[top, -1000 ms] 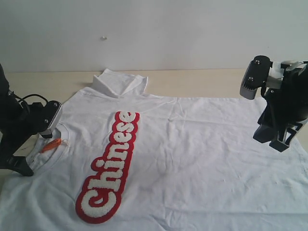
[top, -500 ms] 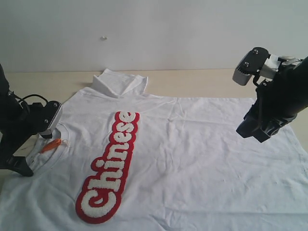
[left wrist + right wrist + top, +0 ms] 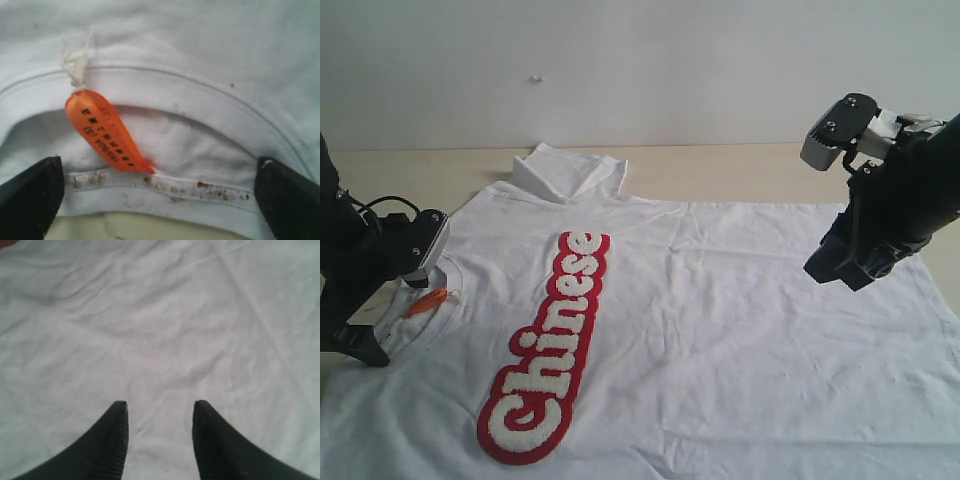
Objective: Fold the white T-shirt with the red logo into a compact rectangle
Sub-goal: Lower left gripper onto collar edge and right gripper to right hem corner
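While the left end effector [image 3: 157, 172] stands wide open astride the ribbed collar [image 3: 210, 102], the right end effector [image 3: 161, 410] hovers part-open & empty over plain cloth. Large white cotton T-shirt [image 3: 720, 330] w/ fuzzy red "Chinese" logo [image 3: 545, 350] lies spread face-up on the beige table [image 3: 720, 160]; prob. light & limp, so pinch edges (collar, hem), not mid-cloth.

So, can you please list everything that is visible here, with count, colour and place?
T-shirt: one, white, spread over the table, one sleeve folded at the far edge.
logo: one, red with white letters, on the shirt's chest.
tag: one, orange, tied at the collar.
table: one, beige, under the shirt.
wall: one, white, behind the table.
left gripper: one, black, open, at the collar.
right gripper: one, black, open, above the shirt, holding nothing.
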Robot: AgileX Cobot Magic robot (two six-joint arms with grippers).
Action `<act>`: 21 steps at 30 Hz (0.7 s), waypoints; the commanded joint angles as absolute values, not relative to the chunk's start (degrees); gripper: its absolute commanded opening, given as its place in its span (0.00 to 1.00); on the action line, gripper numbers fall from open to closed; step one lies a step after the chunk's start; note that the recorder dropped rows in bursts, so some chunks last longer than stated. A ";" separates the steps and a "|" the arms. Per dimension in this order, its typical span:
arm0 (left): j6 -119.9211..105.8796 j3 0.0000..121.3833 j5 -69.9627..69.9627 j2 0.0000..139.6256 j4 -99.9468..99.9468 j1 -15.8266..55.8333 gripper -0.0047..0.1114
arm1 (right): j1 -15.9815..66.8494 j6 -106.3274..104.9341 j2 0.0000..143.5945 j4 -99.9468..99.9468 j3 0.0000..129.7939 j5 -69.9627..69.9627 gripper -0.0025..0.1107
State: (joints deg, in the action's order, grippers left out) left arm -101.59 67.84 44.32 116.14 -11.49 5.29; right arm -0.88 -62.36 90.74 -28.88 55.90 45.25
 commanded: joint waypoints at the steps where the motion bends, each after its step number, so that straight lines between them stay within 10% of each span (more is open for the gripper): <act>1: -101.55 67.21 44.70 117.68 -11.11 5.07 0.93 | -0.69 -62.85 90.62 -29.40 56.25 42.94 0.39; 7: -101.55 67.21 44.70 117.68 -11.11 5.07 0.93 | -0.69 -63.37 90.62 -26.32 56.25 46.23 0.47; 12: -101.55 67.21 44.70 117.68 -11.11 5.07 0.93 | -0.69 -62.83 90.62 -19.62 56.38 46.27 0.95; 21: -101.55 67.21 44.70 117.68 -11.11 5.07 0.93 | -0.69 -71.73 91.01 -7.47 56.27 48.41 0.95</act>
